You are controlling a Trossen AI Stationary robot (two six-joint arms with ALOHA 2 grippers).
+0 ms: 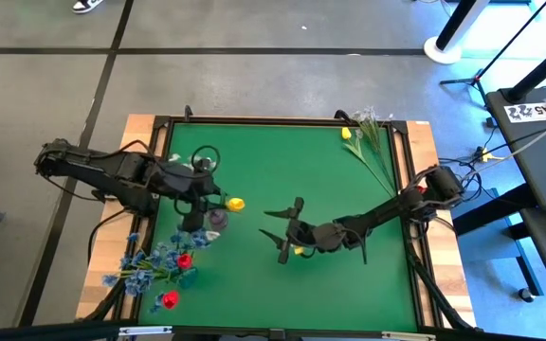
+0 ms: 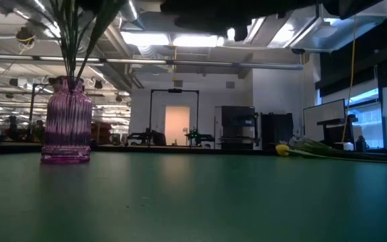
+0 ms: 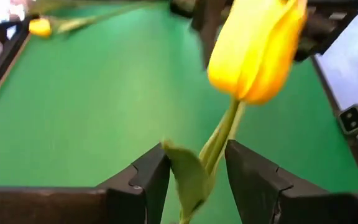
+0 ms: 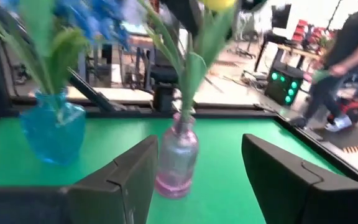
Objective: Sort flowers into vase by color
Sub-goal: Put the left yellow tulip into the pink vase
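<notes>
The left gripper [image 3: 194, 180] is hovering directly over the pink vase [image 1: 216, 220] near the table's left side, its jaws standing apart with the stem of a yellow tulip [image 3: 257, 53] running up between them; the fingers are flanking the stem rather than pinching it, so the flower is probably sitting in the vase on its own. The stem's long axis is lying roughly upright, in line with the vase neck, and the bloom is leaning toward the table's middle. The right gripper [image 1: 287, 232] is waiting near the centre of the green table [image 1: 282, 161], jaws wide open with nothing between them, facing the pink vase and the blue vase [image 4: 51, 134] beside it. The flowers left to sort, another yellow tulip [image 1: 346, 134] and pale blossom stems [image 1: 373, 142], are lying flat at the far right corner, stems running toward the right arm's base. That arm is far nearer to them, so the next pick likely belongs to it.
</notes>
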